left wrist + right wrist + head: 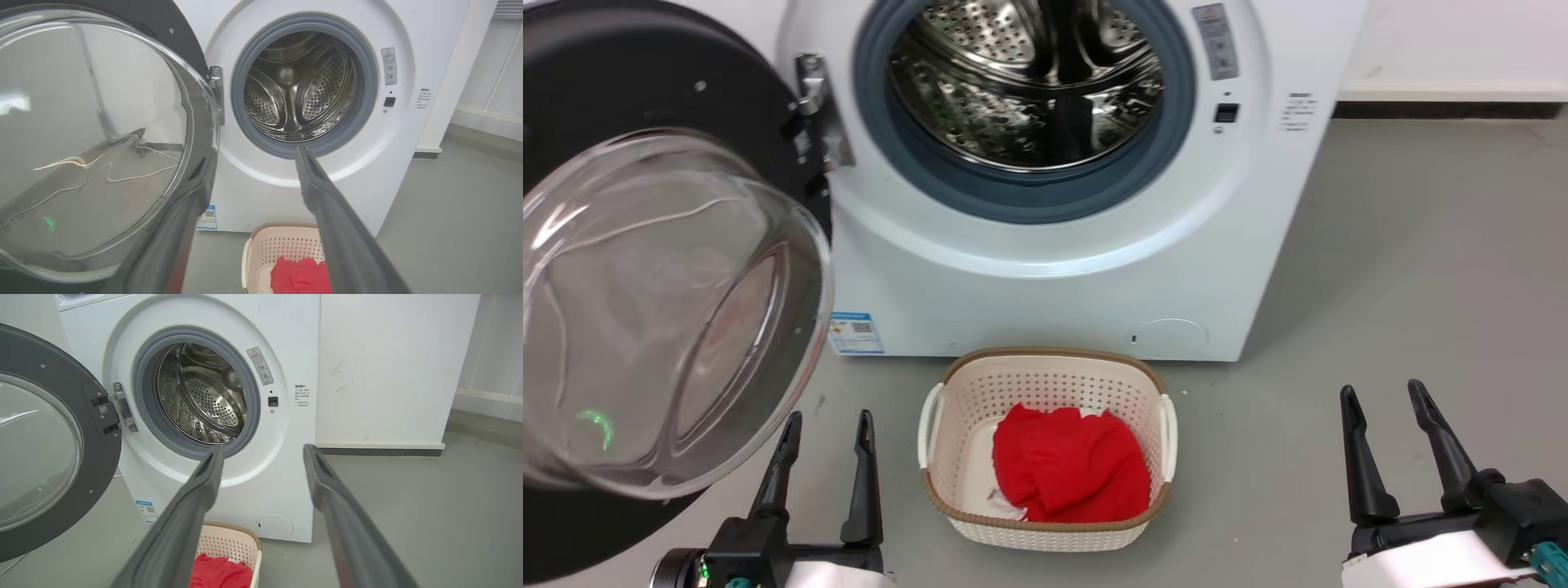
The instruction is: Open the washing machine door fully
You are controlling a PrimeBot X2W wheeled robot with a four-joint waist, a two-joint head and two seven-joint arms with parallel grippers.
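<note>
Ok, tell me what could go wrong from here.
1. The open left claw sits close beside the glass bulge of the door; lifting it carelessly could knock the glass.
2. Nothing holds the door, so it might swing back.
3. The basket stands ahead; rolling forward could hit it.

Left gripper (829,420) at the lower left and right gripper (1382,392) at the lower right of the head view. Both point up the frame, jaws parted and empty. Each pair of long dark jaws tapers to narrow tips and seats in a black housing. The housings join the white left wrist (837,576) and right wrist (1429,563). The right gripper leans slightly leftward.
</note>
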